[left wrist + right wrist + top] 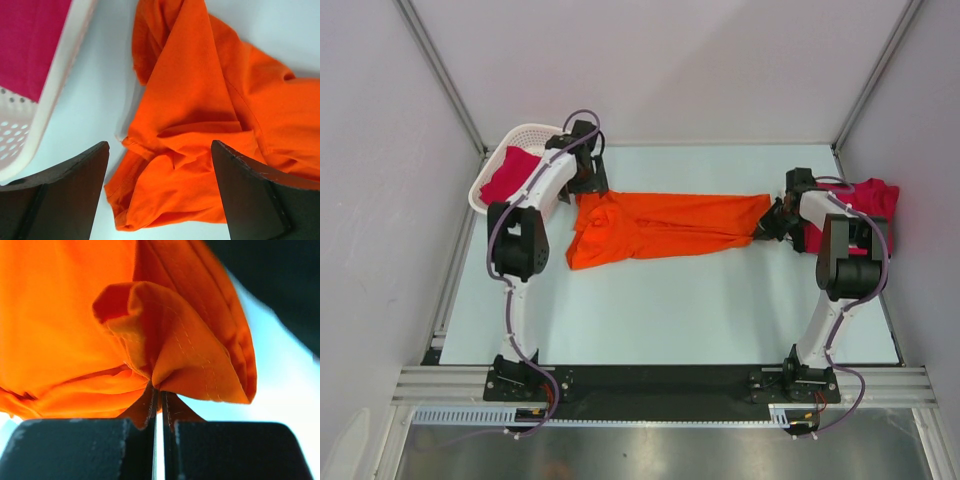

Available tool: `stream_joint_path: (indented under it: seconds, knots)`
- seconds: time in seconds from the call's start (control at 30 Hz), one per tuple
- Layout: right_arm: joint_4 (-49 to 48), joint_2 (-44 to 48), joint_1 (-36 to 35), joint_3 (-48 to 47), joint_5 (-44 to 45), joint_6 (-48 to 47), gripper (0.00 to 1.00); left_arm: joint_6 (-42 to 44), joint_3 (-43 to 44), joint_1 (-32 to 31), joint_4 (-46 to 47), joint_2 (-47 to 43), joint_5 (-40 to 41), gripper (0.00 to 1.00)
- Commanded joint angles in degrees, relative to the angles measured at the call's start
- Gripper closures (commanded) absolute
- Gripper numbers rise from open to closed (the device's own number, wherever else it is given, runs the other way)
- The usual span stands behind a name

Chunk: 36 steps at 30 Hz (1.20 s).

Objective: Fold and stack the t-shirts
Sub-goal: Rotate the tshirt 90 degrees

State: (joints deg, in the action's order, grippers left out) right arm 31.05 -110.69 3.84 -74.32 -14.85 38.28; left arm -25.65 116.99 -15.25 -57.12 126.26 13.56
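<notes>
A bright orange t-shirt [660, 225] lies stretched across the table, bunched at its left end. My right gripper [767, 222] is shut on its right hem, and the pinched cloth [160, 355] bulges just above the fingertips. My left gripper [588, 188] is open and empty, hovering over the shirt's crumpled left end [200, 150], jaws wide apart on either side of the cloth. A crimson red shirt [510, 175] lies in the white basket [525, 133], also seen in the left wrist view [30, 40]. Another crimson shirt [865, 200] lies at the right edge behind my right arm.
The white lattice basket [30, 125] stands at the table's far left corner, close to my left gripper. Grey walls enclose the table on the left, back and right. The pale table surface [670, 310] runs forward to the arm bases.
</notes>
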Motion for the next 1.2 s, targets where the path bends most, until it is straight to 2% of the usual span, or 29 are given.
stream_joint_path:
  seconds: [0.0, 0.3, 0.4, 0.57, 0.6, 0.63, 0.7, 0.73, 0.77, 0.97, 1.07, 1.1, 1.17]
  knots:
    - [8.05, 2.68, -1.98, 0.59, -1.4, -2.95, 1.0, -2.12, 3.33, -0.05, -1.5, 2.15, -2.13, 0.12]
    - [19.39, 4.25, -5.14, 1.38, -6.07, -8.05, 1.0, -3.44, 7.55, -0.22, -4.22, 7.41, -2.84, 0.13]
    - [22.65, 5.05, -5.86, 1.55, -4.93, -10.33, 1.0, -4.23, 10.53, -0.22, -5.01, 9.44, -3.54, 0.18]
    - [22.83, 6.98, -4.46, 1.73, 2.53, -10.6, 1.0, -4.32, 13.09, -0.14, -4.84, 9.45, -4.51, 0.49]
    - [22.83, 6.98, -4.28, 1.47, 2.72, -10.16, 1.0, -4.32, 12.91, -0.14, -4.84, 9.27, -4.51, 0.58]
    - [23.35, 6.55, -4.28, 1.12, 2.81, -9.9, 1.0, -4.23, 12.39, -0.14, -4.67, 9.18, -4.51, 0.71]
    - [24.06, 6.19, -5.06, 1.11, 3.25, -9.81, 1.0, -3.97, 12.04, -0.05, -4.66, 9.27, -4.6, 0.85]
    - [24.67, 6.19, -5.5, 1.37, 3.34, -9.81, 1.0, -3.8, 11.77, -0.13, -4.84, 9.36, -4.6, 0.99]
    - [25.02, 6.45, -5.94, 1.9, 3.25, -9.72, 1.0, -3.88, 11.68, -0.14, -4.84, 9.45, -4.6, 1.0]
    - [26.17, 10.4, -9.81, 8.4, 2.63, -8.4, 1.0, -3.88, 12.12, 0.22, -4.93, 9.54, -4.25, 1.0]
    - [26.08, 12.42, -11.3, 12.44, 2.63, -7.87, 1.0, -3.53, 12.12, 0.48, -4.75, 9.45, -4.86, 0.92]
    - [26.34, 12.87, -12.0, 13.75, 2.81, -7.79, 1.0, -3.36, 12.12, 0.65, -4.75, 9.36, -5.21, 0.73]
    - [26.96, 14.09, -12.36, 14.21, 5.0, -7.7, 0.95, -3.27, 12.03, 0.83, -4.66, 9.1, -5.13, 0.45]
